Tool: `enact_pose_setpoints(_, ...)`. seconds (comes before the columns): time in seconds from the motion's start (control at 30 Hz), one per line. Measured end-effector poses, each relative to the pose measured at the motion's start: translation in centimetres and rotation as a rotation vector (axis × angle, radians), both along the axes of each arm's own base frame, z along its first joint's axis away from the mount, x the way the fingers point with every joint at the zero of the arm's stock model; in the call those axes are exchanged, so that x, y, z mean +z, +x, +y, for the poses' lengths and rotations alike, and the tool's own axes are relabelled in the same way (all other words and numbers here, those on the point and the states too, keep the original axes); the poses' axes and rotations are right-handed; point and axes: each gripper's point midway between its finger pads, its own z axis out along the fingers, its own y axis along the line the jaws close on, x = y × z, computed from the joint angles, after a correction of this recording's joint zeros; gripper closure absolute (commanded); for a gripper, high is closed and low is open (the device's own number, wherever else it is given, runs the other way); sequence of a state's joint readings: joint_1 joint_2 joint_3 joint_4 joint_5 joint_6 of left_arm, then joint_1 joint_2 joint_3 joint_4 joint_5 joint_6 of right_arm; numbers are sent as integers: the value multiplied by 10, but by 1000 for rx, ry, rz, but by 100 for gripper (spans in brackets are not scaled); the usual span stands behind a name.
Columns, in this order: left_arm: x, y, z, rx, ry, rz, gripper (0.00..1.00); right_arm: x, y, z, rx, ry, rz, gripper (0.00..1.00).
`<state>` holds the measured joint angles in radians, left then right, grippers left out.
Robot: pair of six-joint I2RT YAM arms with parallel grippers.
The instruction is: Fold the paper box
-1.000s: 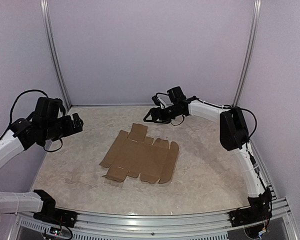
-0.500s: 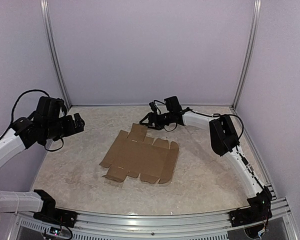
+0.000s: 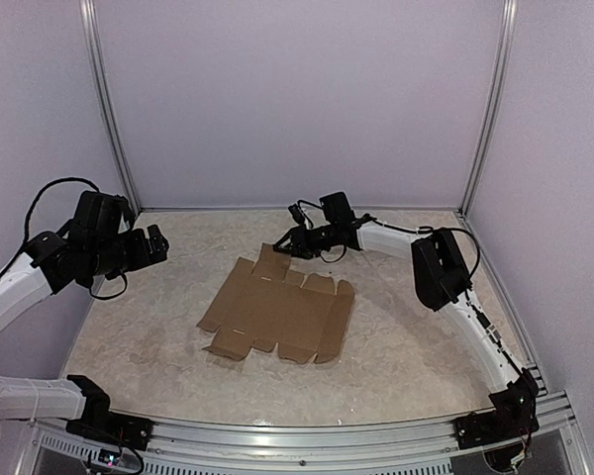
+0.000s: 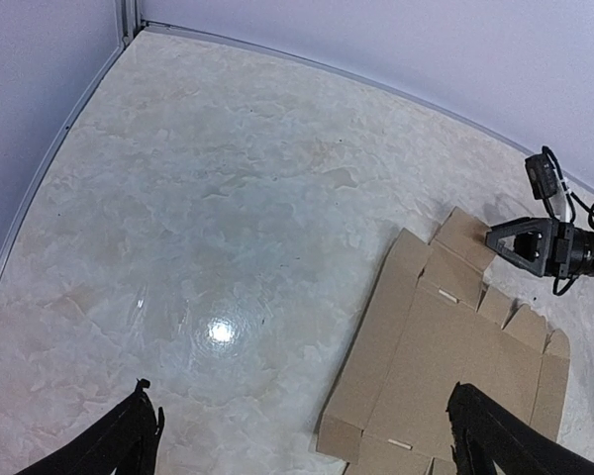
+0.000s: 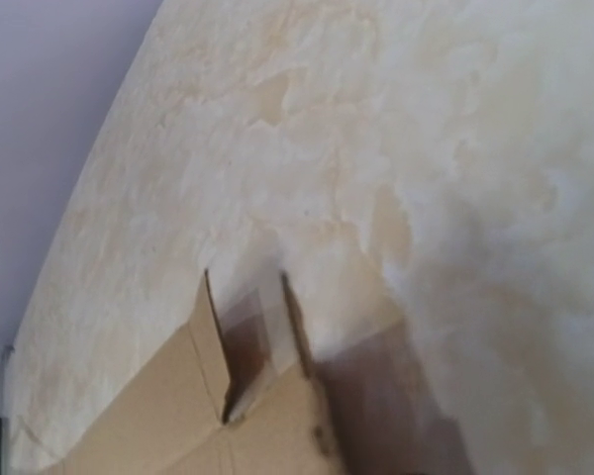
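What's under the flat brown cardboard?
The paper box lies flat on the marbled table. Only table shows around its edges; the part right beneath is covered and cannot be seen.

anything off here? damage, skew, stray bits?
Nothing stands out. The paper box lies flat and unfolded on the table, at an angle to its edges, with no tears visible. The right gripper is at its far flap; contact is unclear. The left gripper hangs open off to the left.

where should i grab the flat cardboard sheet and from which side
Probably the far tab of the paper box: it juts out alone, close to the right end effector. Come in low from the far side, since the sheet lies flat.
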<state>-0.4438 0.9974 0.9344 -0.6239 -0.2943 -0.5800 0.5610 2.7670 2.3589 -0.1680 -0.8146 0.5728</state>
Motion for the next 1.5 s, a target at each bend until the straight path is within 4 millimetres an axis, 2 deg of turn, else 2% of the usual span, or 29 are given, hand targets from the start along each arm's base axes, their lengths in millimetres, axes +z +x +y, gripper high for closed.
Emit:
enact_pose_setpoints(0.13, 0, 0, 0, 0, 0, -1, 1, -4, -6, 3, 16, -17, -5, 79)
enact_pose_setpoints(0.27, 1, 0, 0, 0, -2, -3, 1, -10, -9, 4, 27, -32, -18, 100)
enact_pose_setpoints(0.4, 3, -1, 1, 3, -8, -9, 1, -26, -15, 0, 30, -57, -1, 100)
enact_pose_setpoints(0.53, 6, -2, 1, 4, -14, -18, 1, -20, -23, -9, 11, -84, -4, 100)
enact_pose_setpoints(0.67, 7, -2, 1, 4, -16, -20, 1, -16, -35, -26, -45, -131, 1, 100)
enact_pose_setpoints(0.83, 7, -2, 0, -1, -17, -21, 1, -9, -50, -57, -171, -193, 2, 100)
enact_pose_setpoints(1.0, 2, -1, -6, -18, -11, -10, 1, -1, -57, -93, -357, -241, 13, 100)
enact_pose_setpoints(1.1, -1, 1, -12, -37, -5, -1, 1, 0, -65, -121, -501, -257, 30, 100)
enact_pose_setpoints(1.2, -4, 3, -17, -51, -5, 4, 1, -7, -81, -156, -661, -284, 62, 100)
enact_pose_setpoints(1.3, -6, 3, -22, -69, -4, 13, 1, -12, -96, -182, -803, -296, 78, 100)
enact_pose_setpoints(1.47, -7, 3, -25, -86, 3, 15, 1, -3, -120, -194, -942, -306, 63, 100)
enact_pose_setpoints(1.5, -7, 3, -25, -88, 4, 13, 1, -1, -126, -194, -958, -308, 62, 97)
